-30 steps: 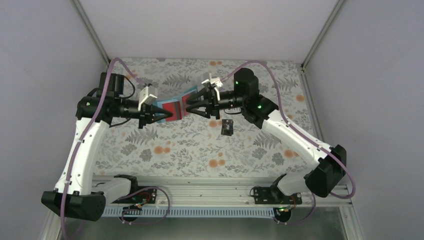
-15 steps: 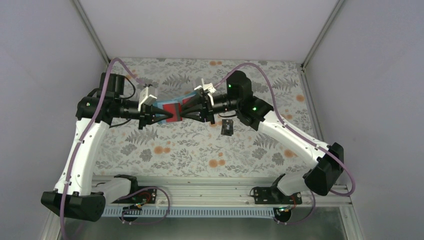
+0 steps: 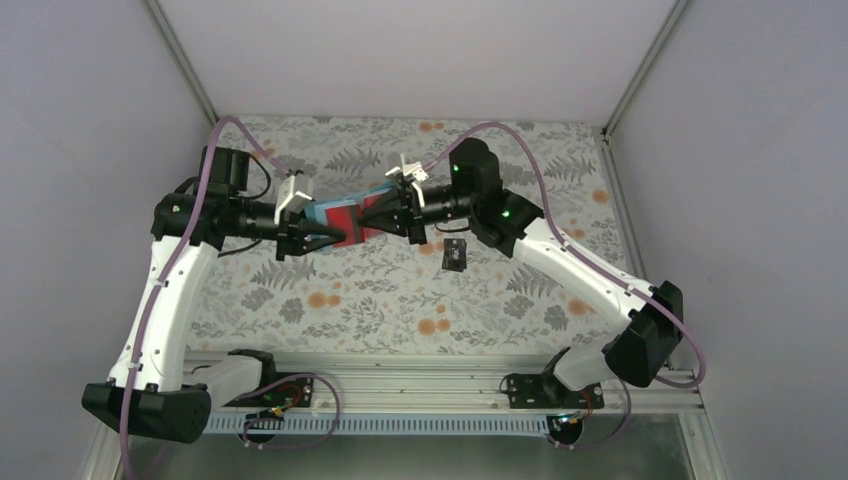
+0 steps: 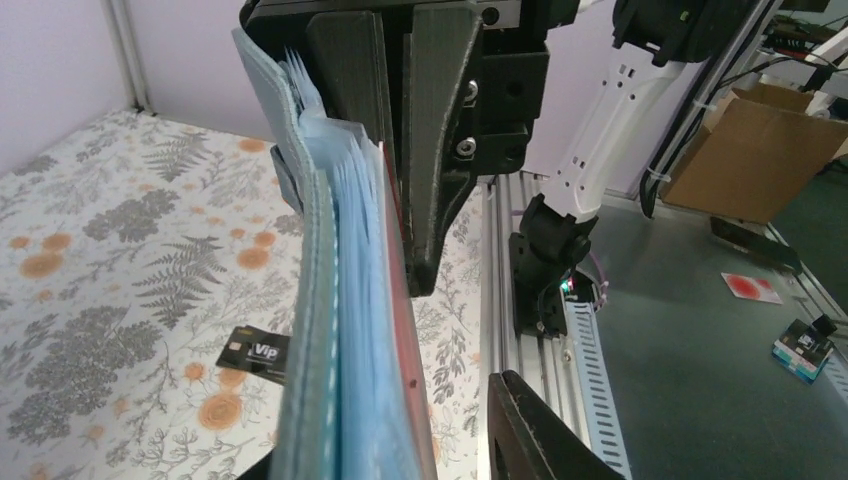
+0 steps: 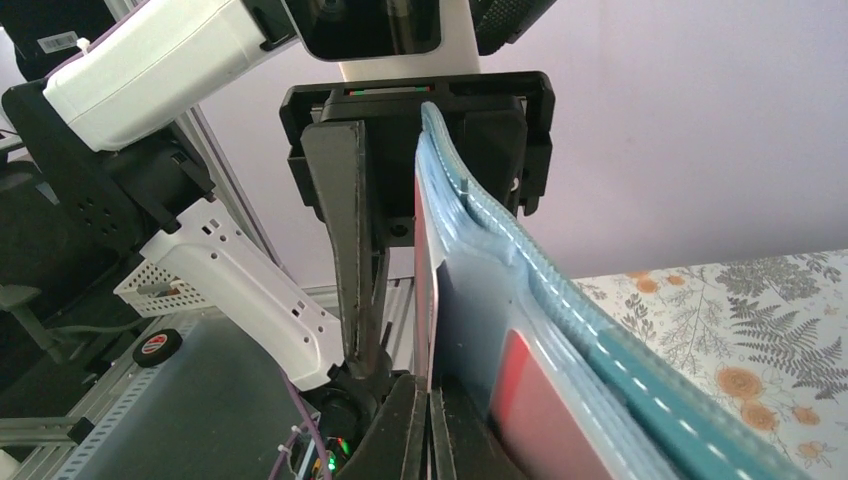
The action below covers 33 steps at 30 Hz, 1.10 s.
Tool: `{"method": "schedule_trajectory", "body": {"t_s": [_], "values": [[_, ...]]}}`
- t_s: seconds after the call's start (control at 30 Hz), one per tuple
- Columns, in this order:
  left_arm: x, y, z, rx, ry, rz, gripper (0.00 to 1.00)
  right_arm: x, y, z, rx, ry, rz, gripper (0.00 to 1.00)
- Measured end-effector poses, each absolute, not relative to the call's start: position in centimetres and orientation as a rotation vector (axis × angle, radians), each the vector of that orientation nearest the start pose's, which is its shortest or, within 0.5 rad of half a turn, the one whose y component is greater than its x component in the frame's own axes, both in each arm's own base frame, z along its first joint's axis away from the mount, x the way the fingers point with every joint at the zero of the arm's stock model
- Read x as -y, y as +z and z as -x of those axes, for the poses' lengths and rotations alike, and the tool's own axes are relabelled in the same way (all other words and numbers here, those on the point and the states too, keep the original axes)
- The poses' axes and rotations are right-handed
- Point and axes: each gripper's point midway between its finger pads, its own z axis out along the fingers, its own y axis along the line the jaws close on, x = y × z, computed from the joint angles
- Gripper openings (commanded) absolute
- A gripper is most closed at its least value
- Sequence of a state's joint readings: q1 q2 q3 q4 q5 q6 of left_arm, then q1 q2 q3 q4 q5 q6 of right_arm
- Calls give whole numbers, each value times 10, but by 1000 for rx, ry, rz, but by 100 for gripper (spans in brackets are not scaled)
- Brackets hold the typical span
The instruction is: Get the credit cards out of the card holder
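The teal card holder [image 3: 335,212] hangs above the floral cloth between both grippers, seen edge-on in the left wrist view [image 4: 320,300]. My right gripper [image 3: 372,215] [image 5: 430,400] is shut on the edge of the red card [image 5: 421,250] [image 4: 408,340], which still sits in the holder's blue pockets. A second red patch [image 5: 530,400] shows through a clear pocket. My left gripper [image 3: 322,238] [image 4: 385,430] straddles the holder's other end with its jaws open, one finger [image 4: 540,430] standing clear of the card. The black card [image 3: 455,253] [image 4: 255,352] lies flat on the cloth.
The floral cloth [image 3: 400,300] covers the table, with white walls at the back and sides. The metal rail [image 3: 440,385] with both arm bases runs along the near edge. A cardboard box [image 4: 760,150] stands off the table.
The right gripper has shut on the red card's edge. The left gripper's jaws have parted. The black card has not moved.
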State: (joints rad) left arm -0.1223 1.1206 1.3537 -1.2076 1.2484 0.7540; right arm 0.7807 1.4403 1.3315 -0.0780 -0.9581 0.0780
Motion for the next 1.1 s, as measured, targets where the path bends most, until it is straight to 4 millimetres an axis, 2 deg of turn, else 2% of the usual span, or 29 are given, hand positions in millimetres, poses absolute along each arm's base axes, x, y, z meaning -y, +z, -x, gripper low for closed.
{"method": "schedule_trajectory", "body": {"t_s": [0.23,0.5,0.8,0.87,0.93,1.0,1.1], "values": [[187,364,-178,-1558,-1166,-1237,26,-377,377,-188,-1396,1408,1321,4],[187,365,-177,-1549,-1169,-1238,8,-369,376,-188,-1409,1391,1327,4],[188,368,-177,-1532,-1175,-1240,6,-363,380,-184,-1403,1398,1331,4],[188,368,-177,-1530,-1174,-1240,14,-363,380,-184,-1403,1399,1331,4],[188,368,-177,-1533,-1177,-1238,15,-361,380,-186,-1407,1395,1326,4],[187,368,-178,-1534,-1177,-1233,14,-357,381,-193,-1418,1382,1307,4],[187,368,-179,-1536,-1176,-1231,4,-354,381,-196,-1424,1386,1301,4]]}}
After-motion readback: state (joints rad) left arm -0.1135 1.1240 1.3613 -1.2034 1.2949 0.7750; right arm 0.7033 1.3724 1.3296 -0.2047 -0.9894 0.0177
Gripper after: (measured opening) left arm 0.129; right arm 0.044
